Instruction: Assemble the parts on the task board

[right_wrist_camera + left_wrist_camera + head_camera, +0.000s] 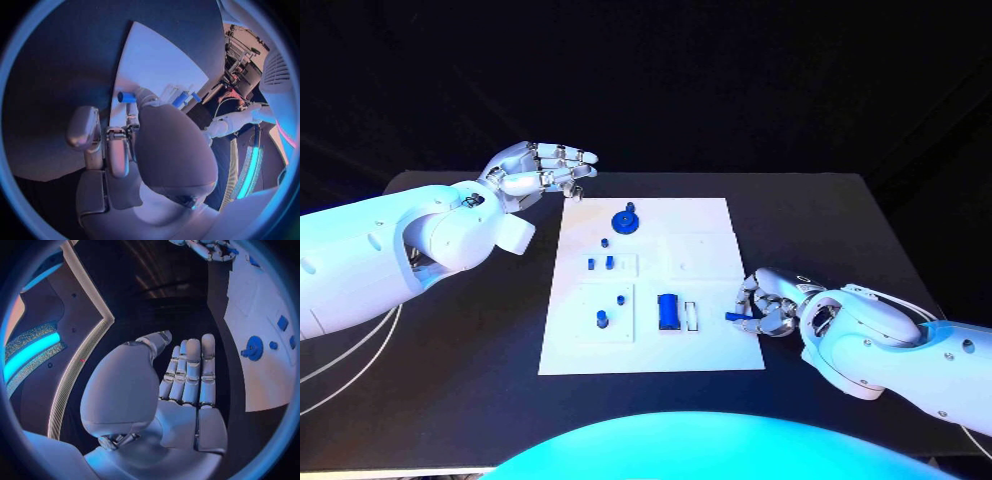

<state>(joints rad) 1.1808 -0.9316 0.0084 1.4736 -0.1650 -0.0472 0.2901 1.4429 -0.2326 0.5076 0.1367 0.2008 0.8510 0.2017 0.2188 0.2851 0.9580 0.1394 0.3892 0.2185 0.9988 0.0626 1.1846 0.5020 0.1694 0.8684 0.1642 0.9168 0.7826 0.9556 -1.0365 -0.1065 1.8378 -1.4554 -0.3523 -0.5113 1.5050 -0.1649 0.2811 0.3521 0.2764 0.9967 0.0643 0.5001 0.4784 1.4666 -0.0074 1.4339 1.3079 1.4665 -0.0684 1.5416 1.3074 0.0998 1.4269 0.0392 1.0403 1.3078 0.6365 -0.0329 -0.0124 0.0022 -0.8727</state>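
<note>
The white task board (711, 225) lies in the middle of the black table. On it are a round blue part with a knob (627, 220), small blue pegs (600, 264), a lone peg (602, 318) and a blue block (669, 310). My right hand (769, 305) hovers at the board's right edge and pinches a small blue part (733, 316) between thumb and finger; the right wrist view shows that part (127, 97) at the fingertips over the board (156, 65). My left hand (538, 170) hovers off the board's far left corner, holding nothing, its fingers (190, 372) extended.
Black table (473, 340) surrounds the board on all sides. A slim white piece (691, 314) stands beside the blue block. In the left wrist view the round blue part (254, 348) sits on the board (262, 385) beside my palm.
</note>
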